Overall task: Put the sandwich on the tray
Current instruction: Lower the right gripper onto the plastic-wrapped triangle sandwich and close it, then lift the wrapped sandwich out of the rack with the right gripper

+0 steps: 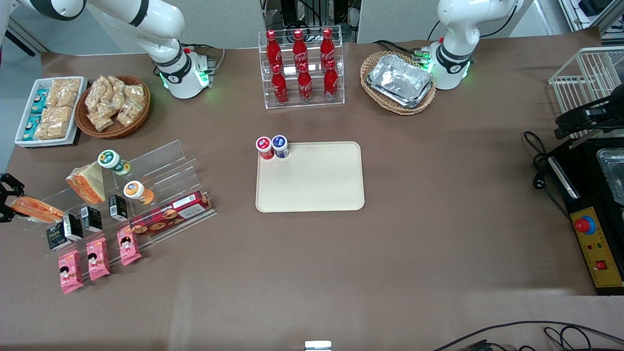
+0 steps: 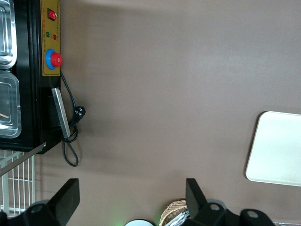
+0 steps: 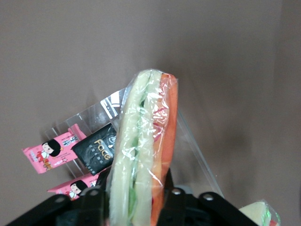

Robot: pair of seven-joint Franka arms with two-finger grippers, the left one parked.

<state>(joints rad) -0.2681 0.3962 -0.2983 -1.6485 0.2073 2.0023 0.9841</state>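
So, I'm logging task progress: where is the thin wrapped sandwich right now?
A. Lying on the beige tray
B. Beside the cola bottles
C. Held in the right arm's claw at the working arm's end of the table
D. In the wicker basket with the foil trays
C: the sandwich sits clamped in the claw, apart from the beige tray, which carries only two small jars.

the thin triangular sandwich [image 3: 143, 155] in clear wrap (white bread, orange and green filling) sits between the gripper [image 3: 136, 200] fingers at the working arm's end. the flat beige rectangular plastic tray [image 1: 312, 187] lies mid-table, well apart.
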